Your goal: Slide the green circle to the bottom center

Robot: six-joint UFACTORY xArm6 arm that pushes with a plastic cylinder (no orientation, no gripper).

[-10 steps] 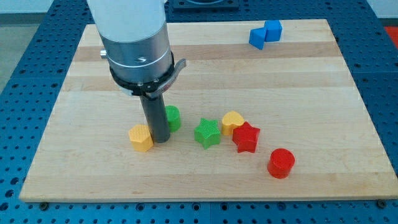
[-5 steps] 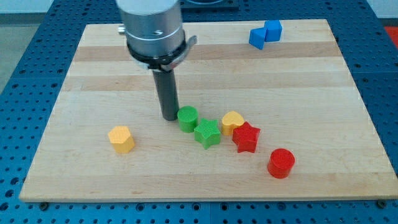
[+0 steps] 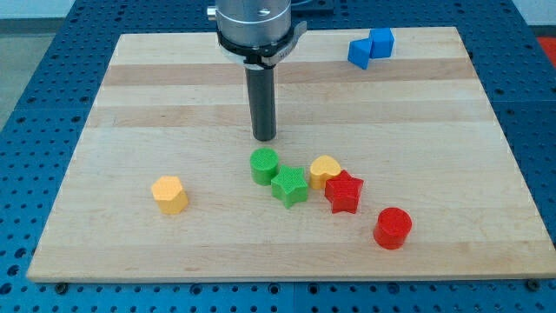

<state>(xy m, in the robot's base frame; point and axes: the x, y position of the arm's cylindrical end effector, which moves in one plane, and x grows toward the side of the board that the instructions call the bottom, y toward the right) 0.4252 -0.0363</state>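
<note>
The green circle [image 3: 264, 165] stands on the wooden board [image 3: 130, 113] a little left of centre, touching the green star [image 3: 289, 185] at its lower right. My tip [image 3: 264, 137] is just above the green circle toward the view's top, with a small gap between them. The rod hangs down from the arm at the view's top.
A yellow heart-like block [image 3: 326, 170] and a red star [image 3: 344, 192] sit right of the green star. A red circle [image 3: 393, 228] lies lower right. A yellow hexagon [image 3: 169, 194] lies at the left. Two blue blocks [image 3: 371, 47] sit at the top right.
My tip moved from beside the yellow hexagon up and right in the view, to just above the green circle. The green circle slid right against the green star. The yellow hexagon shifted left.
</note>
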